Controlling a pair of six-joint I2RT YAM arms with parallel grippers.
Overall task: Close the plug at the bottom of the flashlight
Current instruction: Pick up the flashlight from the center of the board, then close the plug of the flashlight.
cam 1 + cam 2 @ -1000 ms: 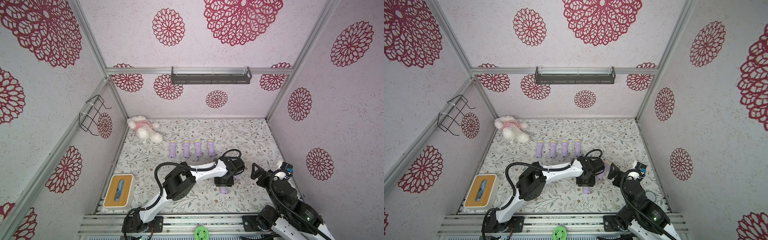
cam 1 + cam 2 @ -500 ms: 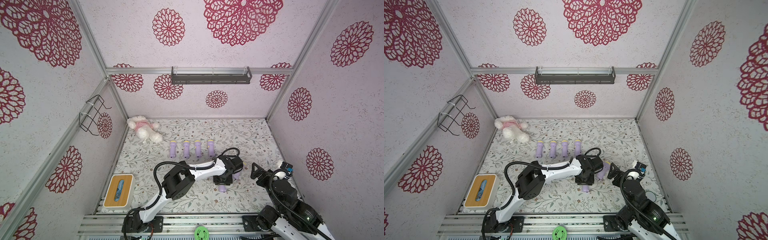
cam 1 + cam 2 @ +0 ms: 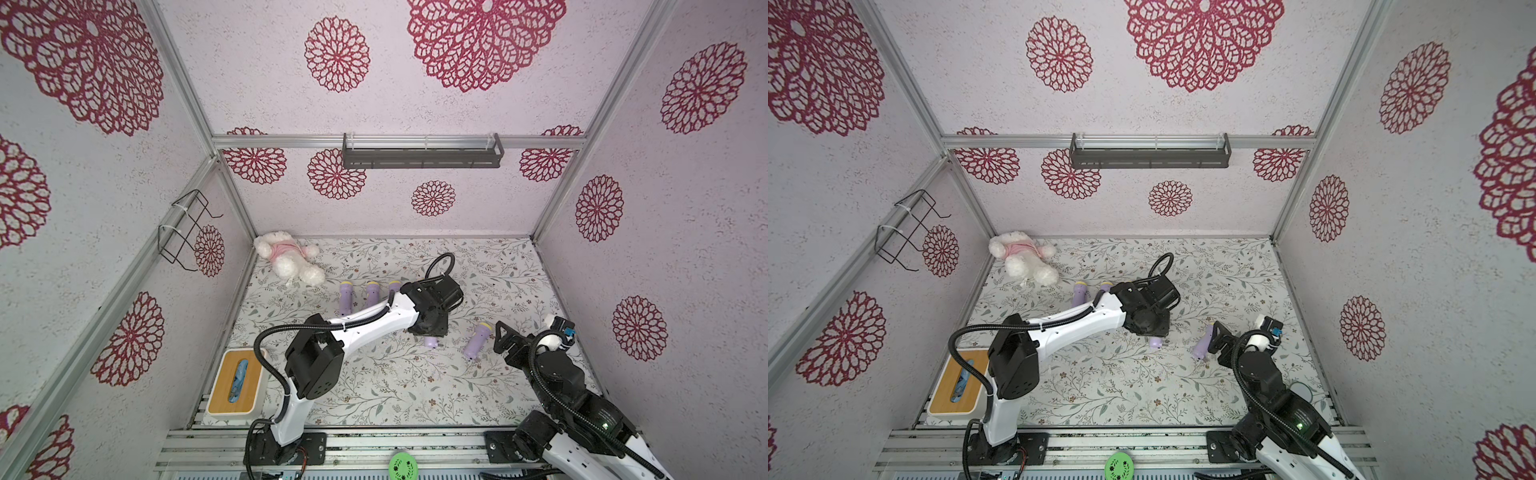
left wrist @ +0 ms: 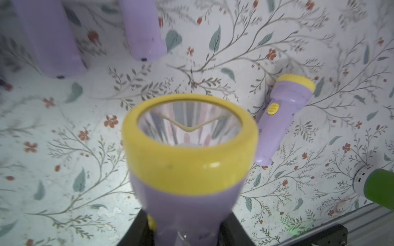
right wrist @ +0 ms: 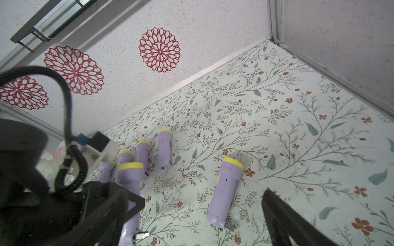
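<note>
My left gripper (image 3: 430,330) (image 4: 185,234) is shut on the body of a purple flashlight (image 4: 189,144) (image 5: 130,181) with a yellow head. It holds it above the floral table, bottom end (image 3: 430,341) (image 3: 1155,341) down. A small plug (image 5: 140,236) sticks out at that bottom end. Another purple flashlight (image 3: 477,340) (image 3: 1203,344) (image 5: 223,191) lies on the table between the two arms, its plug (image 5: 229,226) sticking out too. My right gripper (image 3: 505,340) (image 5: 198,223) stands open just beside that one, holding nothing.
Several more purple flashlights (image 3: 345,297) (image 5: 164,149) lie in a row behind the left arm. A plush toy (image 3: 286,257) lies at the back left and a tissue box (image 3: 237,382) at the front left. A green object (image 4: 379,189) sits at the front edge.
The left arm has moved up and back with its flashlight, uncovering the one lying by the right gripper. The right arm has moved slightly left.
</note>
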